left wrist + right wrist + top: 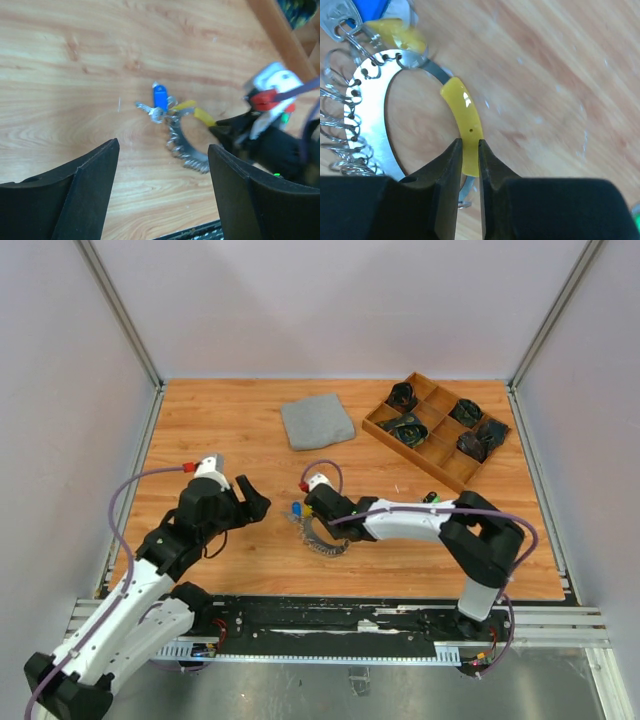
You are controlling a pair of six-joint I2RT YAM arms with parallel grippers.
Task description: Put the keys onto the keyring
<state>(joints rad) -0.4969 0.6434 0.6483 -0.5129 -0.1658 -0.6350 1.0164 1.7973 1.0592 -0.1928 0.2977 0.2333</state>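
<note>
We record a wooden bench [200,420] with pale walls [330,300] around it. At its far right corner stands a compartmented tray [425,464] of dark bundles [404,396] that we cannot identify. A grey cloth [317,421] lies by the far edge. Mid-bench, towards the near edge, lies the keyring [370,115], with a blue key [159,96] at its rim. The right gripper [469,150] is clamped on the ring's yellow segment [462,112]. The left gripper [162,145] is spread wide to the ring's left, holding nothing.

I work in a robot lab test cell. My wooden table [200,430] is boxed in by plain pale walls [330,300] on aluminium frame posts [118,310]. Both of my arms [140,590] are bolted to a black metal rail [330,615], and loose purple cables [120,502] loop off them.
</note>
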